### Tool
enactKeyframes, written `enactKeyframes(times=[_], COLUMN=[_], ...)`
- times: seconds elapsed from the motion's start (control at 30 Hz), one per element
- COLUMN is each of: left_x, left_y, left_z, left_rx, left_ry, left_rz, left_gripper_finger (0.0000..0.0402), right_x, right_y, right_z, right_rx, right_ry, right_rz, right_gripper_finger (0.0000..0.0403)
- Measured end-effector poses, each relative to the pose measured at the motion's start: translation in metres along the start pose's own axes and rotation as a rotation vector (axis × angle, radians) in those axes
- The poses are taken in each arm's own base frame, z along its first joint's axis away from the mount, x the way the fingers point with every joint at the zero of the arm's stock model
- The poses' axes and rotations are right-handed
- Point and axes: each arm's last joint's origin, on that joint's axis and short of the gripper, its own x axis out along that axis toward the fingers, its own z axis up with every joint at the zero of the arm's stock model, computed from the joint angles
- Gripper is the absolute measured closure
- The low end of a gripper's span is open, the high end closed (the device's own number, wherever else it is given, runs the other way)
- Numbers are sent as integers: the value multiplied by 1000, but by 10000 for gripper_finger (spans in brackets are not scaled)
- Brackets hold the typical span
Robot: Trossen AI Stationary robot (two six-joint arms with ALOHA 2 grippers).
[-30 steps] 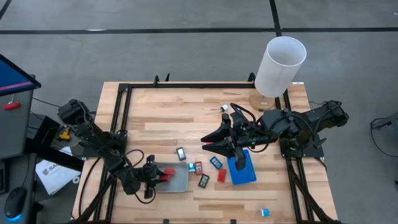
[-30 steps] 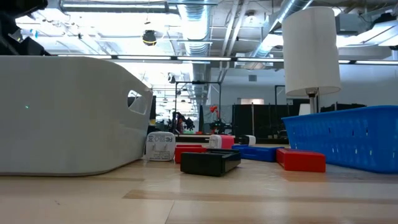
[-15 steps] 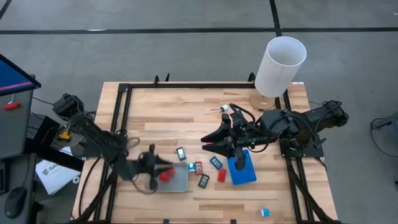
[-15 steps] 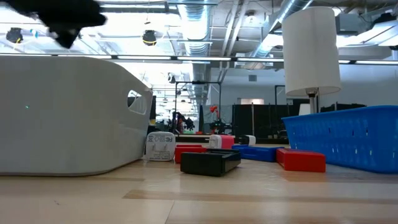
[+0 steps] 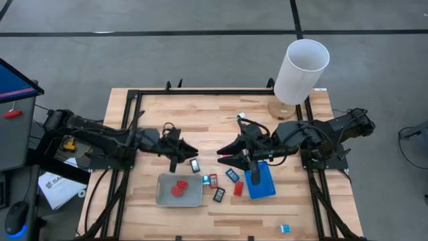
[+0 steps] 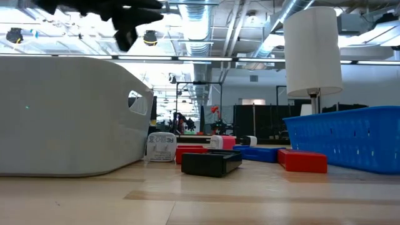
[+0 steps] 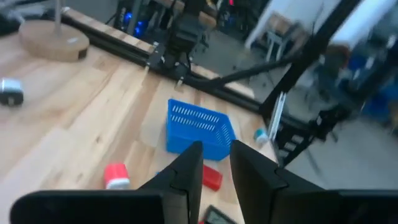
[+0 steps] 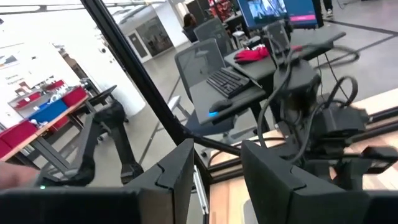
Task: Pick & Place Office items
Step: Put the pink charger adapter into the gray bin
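Two red blocks (image 5: pixel 178 188) lie in the grey tray (image 5: pixel 162 198); the blue tray (image 5: pixel 266 188) seems empty. Other office items (image 5: pixel 215 180) sit scattered between the trays. The left gripper (image 5: pixel 188 151) and right gripper (image 5: pixel 223 157) hover narrowly parted, grasping nothing.

The pale wood-plank tabletop (image 5: pixel 200 124), edged by a black metal frame (image 5: pixel 130 114), stands on a grey concrete floor (image 5: pixel 167 47) crossed by dark lines. Level across it, the room opens into a bright hall with exposed ceiling ducts (image 6: pixel 200 25) and pipes. The right wrist view looks out on a grey office chair (image 8: pixel 202 65), a desk with a keyboard (image 8: pixel 230 81), and monitors (image 8: pixel 277 11).
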Motion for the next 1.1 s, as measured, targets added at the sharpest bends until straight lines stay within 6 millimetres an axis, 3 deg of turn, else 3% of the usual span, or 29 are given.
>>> enactKeyframes(times=[0.23, 0.47, 0.6, 0.93, 1.1], left_x=[28, 74, 97, 139, 155], left_y=[-13, -6, 0, 22, 30], left_z=[22, 5, -10, -57, -69], left_rx=[303, 347, 366, 290, 281], left_ry=[208, 279, 297, 320, 350], left_rz=[33, 146, 240, 343, 369], left_gripper_finger=[268, 168, 134, 127, 124], right_x=[-8, -43, -63, -77, -78], right_y=[4, 17, 25, 32, 31], right_z=[0, 9, 13, 10, 10], right_rx=[13, 3, -6, -35, -40], right_ry=[15, -33, -73, -78, -70], right_rz=[8, -30, -63, -107, -111], right_gripper_finger=[275, 275, 275, 275, 275])
